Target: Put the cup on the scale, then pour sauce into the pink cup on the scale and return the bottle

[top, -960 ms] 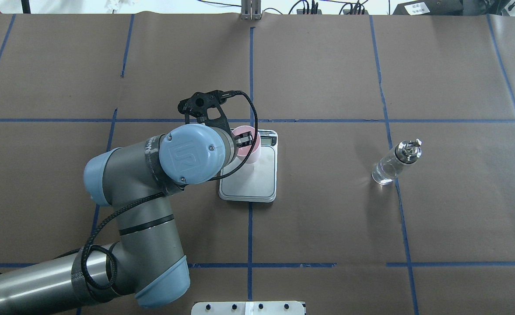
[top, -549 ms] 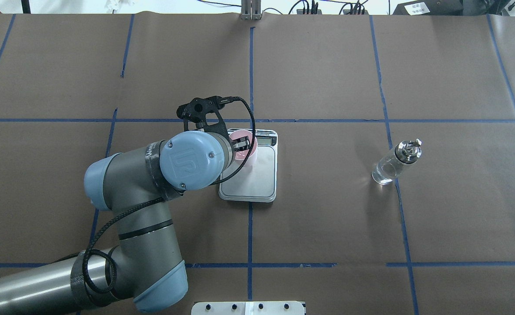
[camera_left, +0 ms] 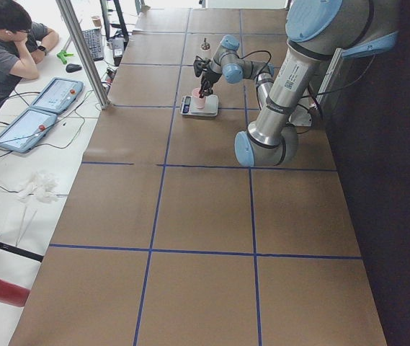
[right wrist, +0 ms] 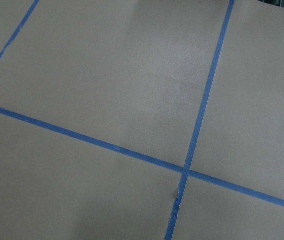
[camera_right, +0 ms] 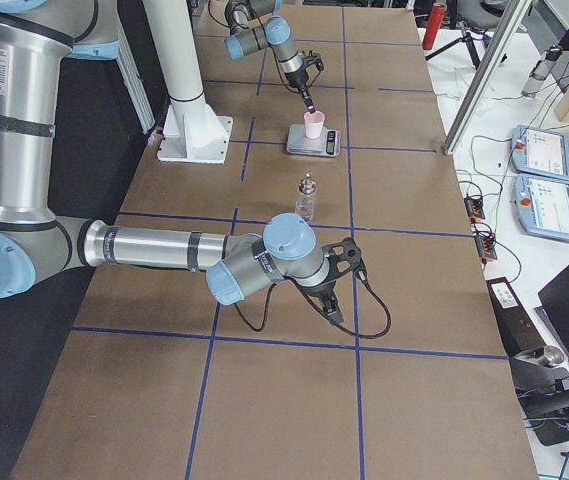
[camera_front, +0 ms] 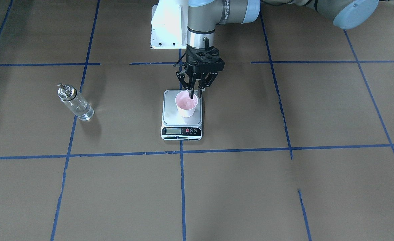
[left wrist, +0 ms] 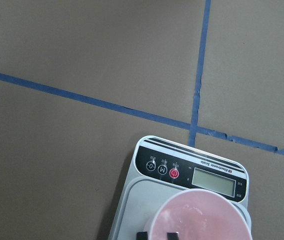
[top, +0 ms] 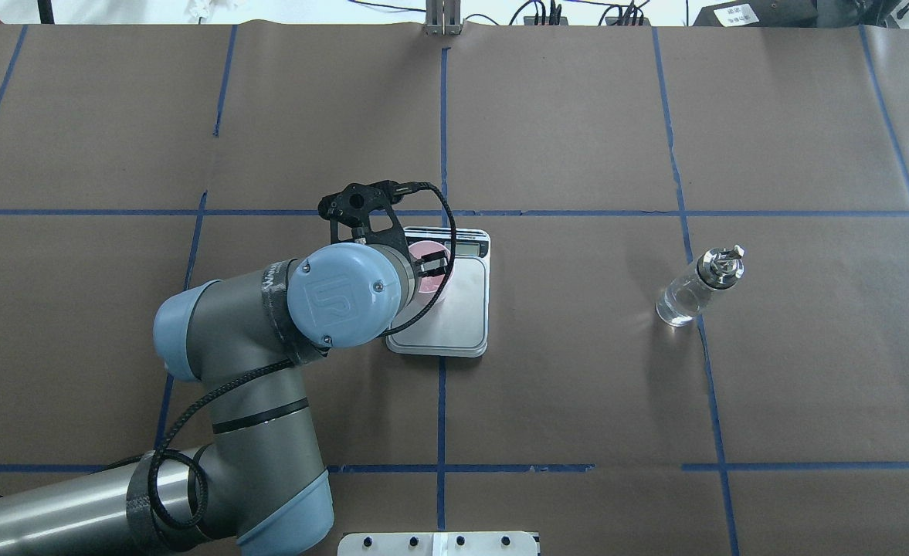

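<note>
Just beneath the left gripper (camera_front: pixel 195 96), the pink paper cup (camera_front: pixel 185 107) has just been let go by the opening fingers, on the scale (camera_front: pixel 169 112); the right gripper (camera_right: pixel 331 312) is empty, but whether it is open or closed cannot be told.

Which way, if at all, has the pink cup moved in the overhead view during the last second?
Yes. The cup, just let go by the left gripper, has shifted down the view and slightly left, away from the display end of the scale.
</note>
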Controlling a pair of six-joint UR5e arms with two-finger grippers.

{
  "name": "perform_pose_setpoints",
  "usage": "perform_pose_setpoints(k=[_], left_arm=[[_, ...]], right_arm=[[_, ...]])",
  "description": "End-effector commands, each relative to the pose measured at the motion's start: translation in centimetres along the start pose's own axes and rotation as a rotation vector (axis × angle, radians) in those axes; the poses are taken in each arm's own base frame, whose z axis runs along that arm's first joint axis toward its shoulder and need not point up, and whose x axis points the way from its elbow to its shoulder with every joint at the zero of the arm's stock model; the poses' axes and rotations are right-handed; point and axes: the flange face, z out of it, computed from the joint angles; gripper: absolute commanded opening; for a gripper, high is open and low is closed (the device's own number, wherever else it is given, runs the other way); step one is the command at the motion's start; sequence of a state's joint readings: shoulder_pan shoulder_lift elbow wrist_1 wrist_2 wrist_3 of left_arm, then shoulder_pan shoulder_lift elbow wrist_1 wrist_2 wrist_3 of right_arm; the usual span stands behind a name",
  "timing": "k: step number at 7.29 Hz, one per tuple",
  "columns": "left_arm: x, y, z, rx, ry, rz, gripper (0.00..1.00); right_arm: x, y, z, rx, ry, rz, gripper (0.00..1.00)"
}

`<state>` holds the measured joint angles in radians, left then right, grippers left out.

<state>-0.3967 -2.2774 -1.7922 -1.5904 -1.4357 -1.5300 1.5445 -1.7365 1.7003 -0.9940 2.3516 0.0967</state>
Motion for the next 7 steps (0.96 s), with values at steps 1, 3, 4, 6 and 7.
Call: perform_pose_setpoints(k=[1,3,4,6,7], left_arm=[[0.0,-0.5,-1.9,0.001,0.033,0.077,1.0],[-4.7,-1.3,-6.3,0.003,0.077,0.221,1.0],[-7.7,-3.1,-8.5,-0.006,0.095,0.293,1.0],[-15.4,-8.2,-9.4,-0.03,0.032,0.452,1.0],[-18.9,-10.7,-9.1,-0.018,-0.025,0.529,1.0]], right_arm=[[0.0,0.0,0.1,-0.001,-0.001,0.0,1.0],[-0.3,-0.2,-0.1,0.005,-0.001,0.025,1.0],[-1.4,-0.9,-1.1,0.023,-0.024,0.069,1.0],[-5.6,-2.8,-3.3,0.055,-0.088,0.141,1.0],[-8.6,-3.7,-3.4,0.049,-0.118,0.179,1.0]])
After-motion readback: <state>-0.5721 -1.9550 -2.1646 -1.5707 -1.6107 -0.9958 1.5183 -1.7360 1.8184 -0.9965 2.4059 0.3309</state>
